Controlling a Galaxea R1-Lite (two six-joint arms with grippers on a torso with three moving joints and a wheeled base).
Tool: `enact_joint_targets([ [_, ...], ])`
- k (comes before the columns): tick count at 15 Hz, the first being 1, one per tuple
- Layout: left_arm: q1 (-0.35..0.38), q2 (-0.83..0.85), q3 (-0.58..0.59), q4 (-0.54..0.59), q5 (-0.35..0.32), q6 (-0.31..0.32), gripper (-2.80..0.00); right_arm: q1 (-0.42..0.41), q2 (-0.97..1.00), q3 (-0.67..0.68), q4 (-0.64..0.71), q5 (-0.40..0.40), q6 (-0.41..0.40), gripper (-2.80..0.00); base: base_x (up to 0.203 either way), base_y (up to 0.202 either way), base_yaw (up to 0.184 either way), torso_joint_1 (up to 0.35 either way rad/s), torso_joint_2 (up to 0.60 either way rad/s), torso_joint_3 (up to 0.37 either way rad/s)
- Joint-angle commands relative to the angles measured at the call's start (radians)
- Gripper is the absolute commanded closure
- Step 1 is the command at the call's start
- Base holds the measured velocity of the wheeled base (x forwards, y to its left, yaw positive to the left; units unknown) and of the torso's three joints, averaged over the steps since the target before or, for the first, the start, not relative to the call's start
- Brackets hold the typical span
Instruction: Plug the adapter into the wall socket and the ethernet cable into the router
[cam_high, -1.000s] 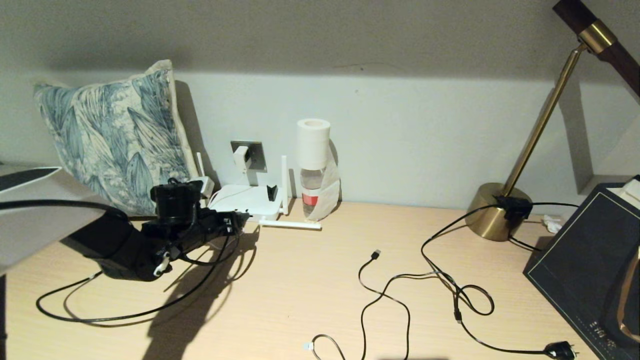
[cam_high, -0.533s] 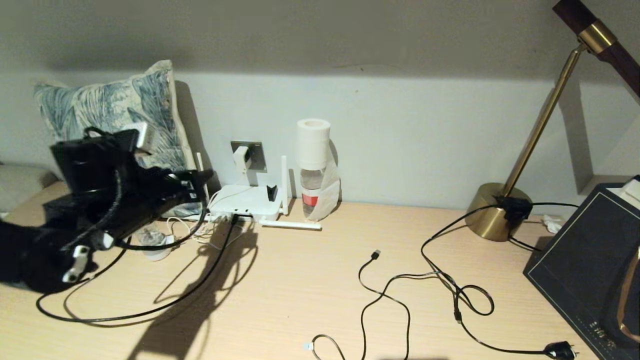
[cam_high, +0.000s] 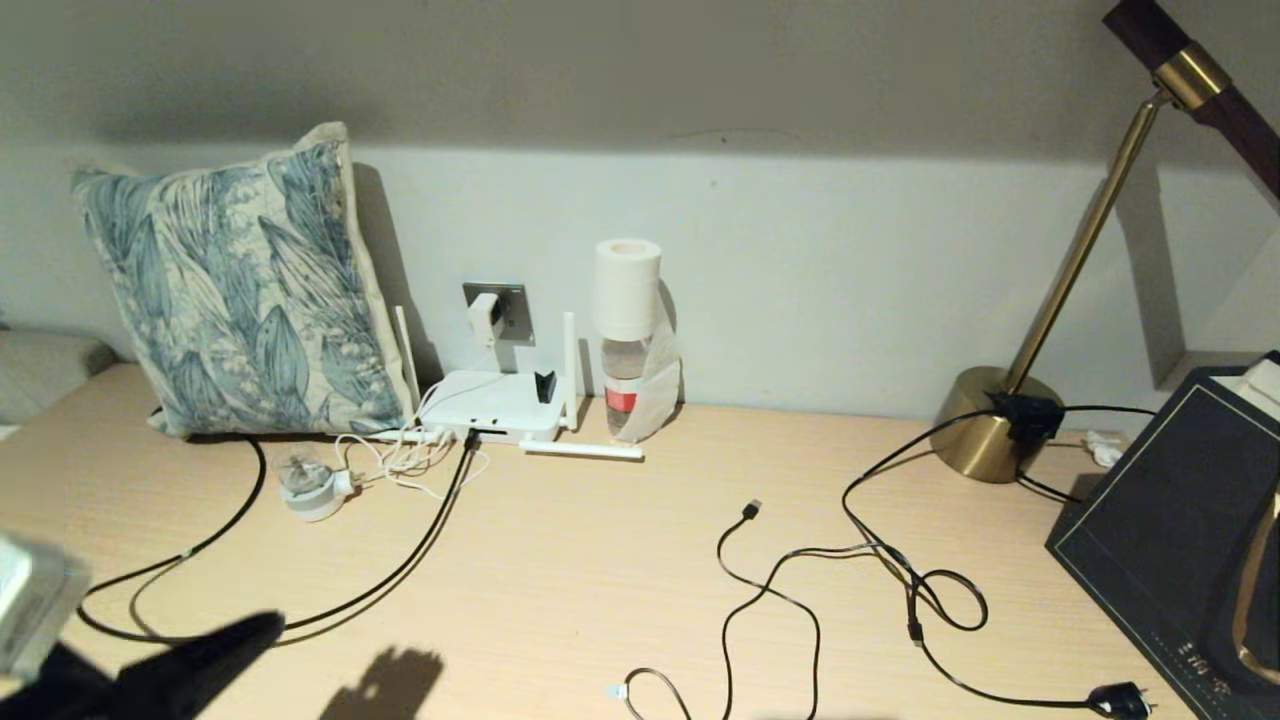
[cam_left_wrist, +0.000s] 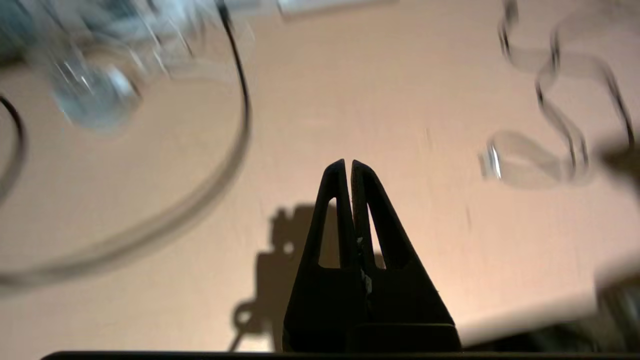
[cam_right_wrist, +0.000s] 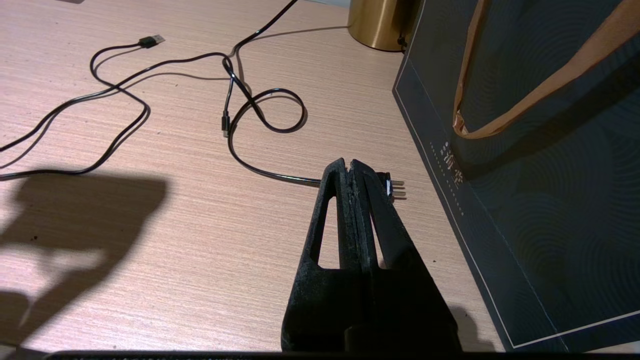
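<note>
The adapter (cam_high: 482, 314) sits seated in the wall socket (cam_high: 497, 310), its thin white cord running down to the router (cam_high: 495, 404) just below, so power looks connected. The ethernet cable (cam_high: 400, 571) ends at the router's front edge, apparently plugged in, and loops across the desk (cam_high: 600, 560) past a small round gadget (cam_high: 306, 490). The left gripper (cam_left_wrist: 349, 164) hangs clenched and empty over bare desk near its front left corner. The right gripper (cam_right_wrist: 348, 162) is clenched on nothing, beside a dark bag (cam_right_wrist: 530, 165).

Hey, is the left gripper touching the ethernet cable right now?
Apart. In the left wrist view the left gripper is shut on nothing above bare desk, with the ethernet cable curving well off to its side.
</note>
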Motion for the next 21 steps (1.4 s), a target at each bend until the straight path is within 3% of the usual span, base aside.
enact_joint_targets([
  [1,-0.024,-0.350,0.115,0.272,0.011,0.004,0.00,0.000,0.002,0.000,0.000,0.000,0.000,0.00,0.000,0.000,0.000,0.000,0.00,0.000],
  [2,0.019,-0.404,0.119,0.407,0.030,0.007,0.00,0.000,0.002,0.000,0.001,0.000,0.004,0.00,0.000,0.000,0.000,0.000,0.00,0.000],
  [3,0.099,-0.431,0.117,0.460,0.042,0.015,0.00,0.000,0.002,0.000,0.001,0.000,0.004,0.00,0.000,0.000,0.000,0.000,0.00,0.000],
  [4,0.197,-0.479,0.116,0.480,0.034,0.029,0.00,0.000,0.002,0.000,0.000,0.000,0.007,0.00,0.000,0.000,0.000,0.000,0.00,0.000],
  [6,0.275,-0.666,0.125,0.497,-0.038,0.055,0.00,0.000,0.002,0.000,0.000,-0.001,0.004,0.00,0.000,0.000,0.000,0.000,0.00,0.000],
  [7,0.283,-0.754,0.136,0.485,-0.062,0.068,0.00,0.000,0.002,0.000,0.000,-0.001,0.010,0.00,0.000,0.000,0.000,0.000,0.00,0.000],
  [10,0.303,-0.833,0.221,0.245,-0.097,0.072,0.00,0.000,0.002,0.000,0.001,0.002,0.005,0.00,0.000,0.000,0.000,0.000,0.00,0.000],
  [13,0.309,-0.829,0.242,0.281,-0.101,0.029,0.00,0.000,0.002,0.000,0.000,-0.001,0.026,0.00,0.000,0.000,0.000,0.000,0.00,0.000],
  [17,0.310,-0.829,0.242,0.279,-0.049,-0.122,0.00,0.000,0.001,0.000,0.001,-0.001,0.052,0.00,0.000,0.000,0.000,0.000,0.00,0.000],
  [21,0.310,-0.829,0.242,0.278,-0.049,-0.123,0.00,0.000,0.002,-0.002,0.001,-0.001,0.050,0.00,0.000,0.000,0.000,0.000,0.00,0.000],
])
